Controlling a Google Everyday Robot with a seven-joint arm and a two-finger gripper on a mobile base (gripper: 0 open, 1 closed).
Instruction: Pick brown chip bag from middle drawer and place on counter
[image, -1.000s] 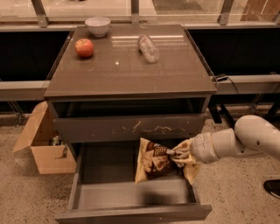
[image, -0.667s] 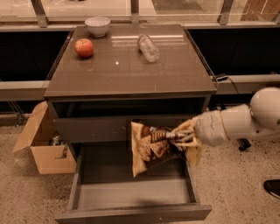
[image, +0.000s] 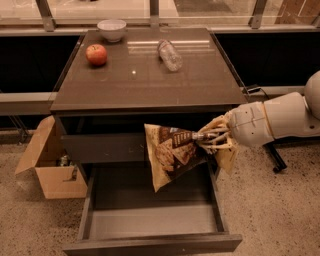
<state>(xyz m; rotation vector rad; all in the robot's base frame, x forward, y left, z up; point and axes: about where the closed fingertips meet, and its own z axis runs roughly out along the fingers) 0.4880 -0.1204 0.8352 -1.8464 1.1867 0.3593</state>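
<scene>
The brown chip bag (image: 170, 152) hangs in the air in front of the cabinet, above the open middle drawer (image: 152, 222), held by its right edge. My gripper (image: 206, 137) comes in from the right and is shut on the bag's edge. The drawer is pulled out and its grey floor is bare. The counter (image: 150, 80) is the glossy dark top of the cabinet, above and behind the bag.
On the counter stand a red apple (image: 96, 54), a white bowl (image: 111, 29) and a clear plastic bottle (image: 170, 54) lying on its side. An open cardboard box (image: 50, 165) sits on the floor left of the cabinet. A scratched drawer front (image: 105, 147) is above the open drawer.
My gripper has lifted the chip bag up out of the drawer and it now hangs at the height of the upper drawer front. The drawer floor is now bare.
</scene>
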